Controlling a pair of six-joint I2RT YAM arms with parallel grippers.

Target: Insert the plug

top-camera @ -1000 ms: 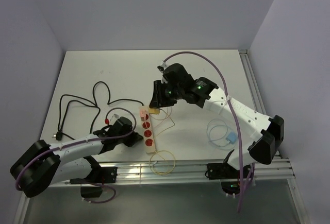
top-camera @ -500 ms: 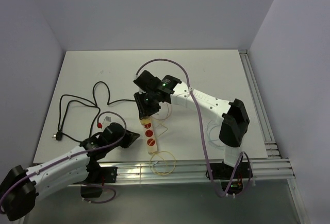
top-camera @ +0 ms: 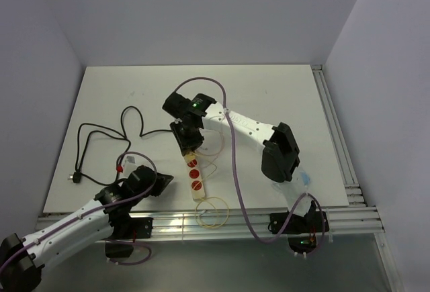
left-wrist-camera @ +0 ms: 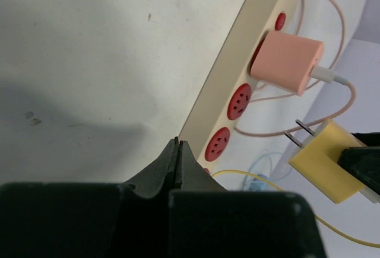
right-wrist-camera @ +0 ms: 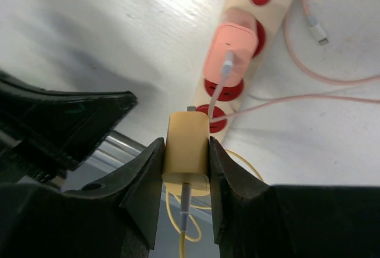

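The cream power strip (top-camera: 195,179) with red sockets lies near the table's front; it also shows in the left wrist view (left-wrist-camera: 228,86) and the right wrist view (right-wrist-camera: 279,9). A pink charger (left-wrist-camera: 287,62) sits plugged in near its far end. My right gripper (right-wrist-camera: 185,144) is shut on the yellow plug (right-wrist-camera: 187,151) and holds it just above the strip, prongs pointing at the red sockets and apart from them (left-wrist-camera: 323,160). In the top view the right gripper (top-camera: 187,141) covers the strip's far end. My left gripper (left-wrist-camera: 178,145) is shut and empty, left of the strip (top-camera: 164,182).
A yellow cable loop (top-camera: 211,211) lies at the table's front edge below the strip. A pink cable (right-wrist-camera: 332,80) curls right of the strip. A black cable (top-camera: 107,134) sprawls over the left half of the table.
My right gripper has swung left with the yellow plug and now hangs over the strip's far end. My left arm has drawn back toward the front left.
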